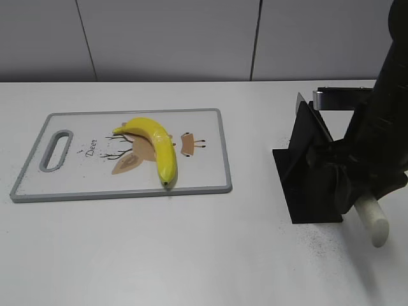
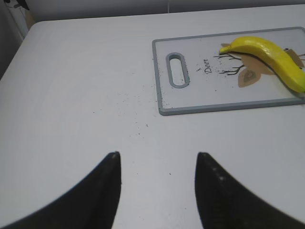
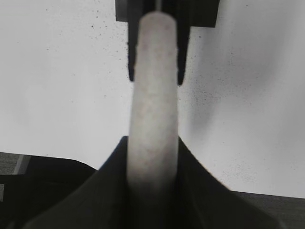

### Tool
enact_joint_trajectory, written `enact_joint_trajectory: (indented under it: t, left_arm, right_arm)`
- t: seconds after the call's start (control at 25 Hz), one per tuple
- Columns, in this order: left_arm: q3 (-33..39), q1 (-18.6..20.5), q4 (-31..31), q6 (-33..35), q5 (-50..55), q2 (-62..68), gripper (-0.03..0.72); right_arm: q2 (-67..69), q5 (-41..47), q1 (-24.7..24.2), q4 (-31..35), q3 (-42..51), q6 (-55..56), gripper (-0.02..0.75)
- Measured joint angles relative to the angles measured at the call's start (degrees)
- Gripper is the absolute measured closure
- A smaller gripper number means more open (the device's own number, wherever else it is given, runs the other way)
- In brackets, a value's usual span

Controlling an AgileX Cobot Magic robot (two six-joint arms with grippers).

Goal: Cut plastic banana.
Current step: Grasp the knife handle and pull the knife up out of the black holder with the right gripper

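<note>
A lab-like test bench: bare white table [image 1: 191, 255] and plain grey wall panels [image 1: 166, 38].

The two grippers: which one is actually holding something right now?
The right gripper: its fingers clamp a white knife handle by the black knife stand. The left gripper is open over bare table.

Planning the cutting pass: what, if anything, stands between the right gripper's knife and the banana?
Nothing visible. The right gripper grips the knife handle at the black holder; bare table lies between there and the banana.

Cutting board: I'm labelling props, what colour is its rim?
Grey rim around a white cutting board, clearest in the exterior view.
</note>
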Motion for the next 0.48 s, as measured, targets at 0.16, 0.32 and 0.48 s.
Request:
enact_joint_trajectory:
  t: [0.16, 0.32, 0.48]
  left_arm:
    - [0.0, 0.0, 0.0, 0.0, 0.0, 0.0, 0.2]
    - [0.0, 0.0, 0.0, 0.0, 0.0, 0.0, 0.2]
    - [0.0, 0.0, 0.0, 0.0, 0.0, 0.0, 0.2]
  right_arm:
    - [-2.14, 0.13, 0.04, -0.01, 0.0, 1.01, 0.551]
    - [-5.46, 0.13, 0.04, -0.06, 0.0, 2.01, 0.551]
    - [-8.38, 0.13, 0.04, -0.36, 0.0, 2.14, 0.551]
